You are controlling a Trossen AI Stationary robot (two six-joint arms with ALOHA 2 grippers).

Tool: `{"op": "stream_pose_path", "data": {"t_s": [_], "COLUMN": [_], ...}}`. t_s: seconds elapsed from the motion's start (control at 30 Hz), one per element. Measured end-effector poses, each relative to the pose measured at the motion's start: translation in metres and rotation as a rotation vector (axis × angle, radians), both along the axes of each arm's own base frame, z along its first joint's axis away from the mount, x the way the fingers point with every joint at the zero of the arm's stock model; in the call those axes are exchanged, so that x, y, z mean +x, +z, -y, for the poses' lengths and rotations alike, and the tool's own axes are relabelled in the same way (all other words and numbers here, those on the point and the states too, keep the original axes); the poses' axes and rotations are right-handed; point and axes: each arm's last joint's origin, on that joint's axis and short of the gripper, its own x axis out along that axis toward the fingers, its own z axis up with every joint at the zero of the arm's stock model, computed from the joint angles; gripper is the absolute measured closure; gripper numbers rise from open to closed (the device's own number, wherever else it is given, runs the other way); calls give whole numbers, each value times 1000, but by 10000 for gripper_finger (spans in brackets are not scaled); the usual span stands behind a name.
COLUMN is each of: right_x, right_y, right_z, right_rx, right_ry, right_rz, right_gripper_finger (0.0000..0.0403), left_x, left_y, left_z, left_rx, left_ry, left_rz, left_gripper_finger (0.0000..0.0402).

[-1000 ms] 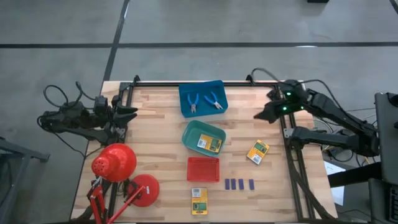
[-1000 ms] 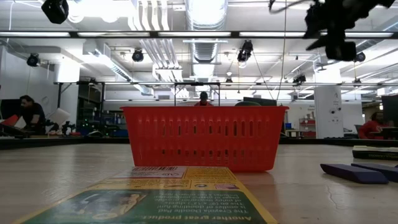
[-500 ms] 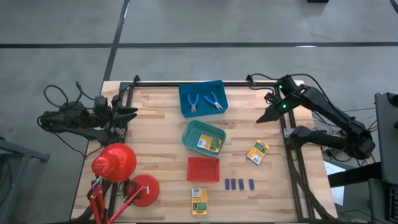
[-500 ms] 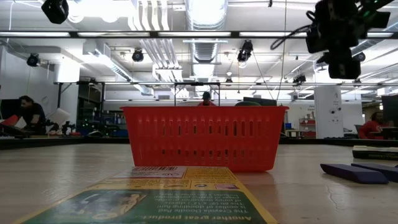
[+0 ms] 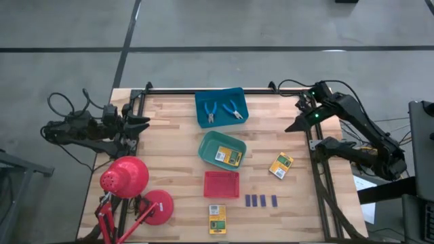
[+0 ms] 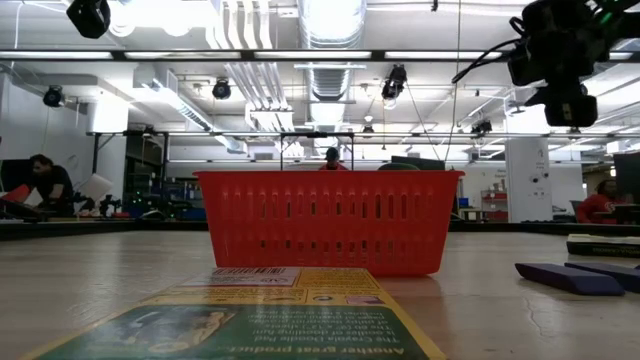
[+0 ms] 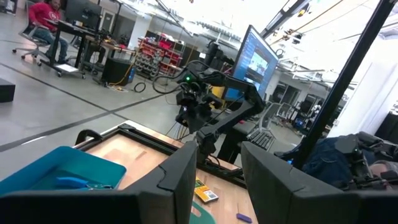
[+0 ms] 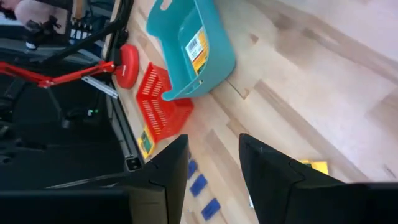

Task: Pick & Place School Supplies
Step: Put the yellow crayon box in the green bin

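While my right gripper [image 5: 291,127] hangs in the air past the red tray's [image 5: 222,184] far right, near the table's [image 5: 169,156] right rail, its fingers [image 8: 273,180] stand apart with nothing between them. My left gripper [image 5: 144,123] waits high at the table's left edge, far from the red tray; its fingers [image 7: 180,180] also show a gap and hold nothing. The two blue-handled tools [image 5: 222,111] lie in the blue tray [image 5: 220,106] beyond the red tray. One yellow-and-green box [image 5: 228,158] sits in the green tray [image 5: 222,150], a second box [image 5: 281,165] lies loose to the red tray's right, a third box [image 5: 217,218] on its near side. Four dark blocks [image 5: 261,200] line up right of it on bare wood.
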Motion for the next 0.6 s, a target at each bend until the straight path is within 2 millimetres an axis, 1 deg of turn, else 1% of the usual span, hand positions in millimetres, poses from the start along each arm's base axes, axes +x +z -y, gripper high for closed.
{"op": "stream_pose_path", "data": {"t_s": [0.17,0.33,0.5,0.6], "right_x": [-5,-9,-6,-3], "right_y": [1,3,1,-3], "right_z": [-7,-13,-9,-4], "right_rx": [3,-56,-37,-12], "right_ry": [-30,32,33,44], "right_rz": [-44,-10,-26,-46], "right_gripper_finger": [251,249,243,228], "left_x": [0,0,0,0], "left_y": [0,-1,-1,0], "left_z": [0,0,0,0], "left_rx": [0,1,2,1], "left_ry": [0,-1,-1,-1], "left_rz": [-2,-6,-5,-5], "left_gripper_finger": [268,268,268,268]}}
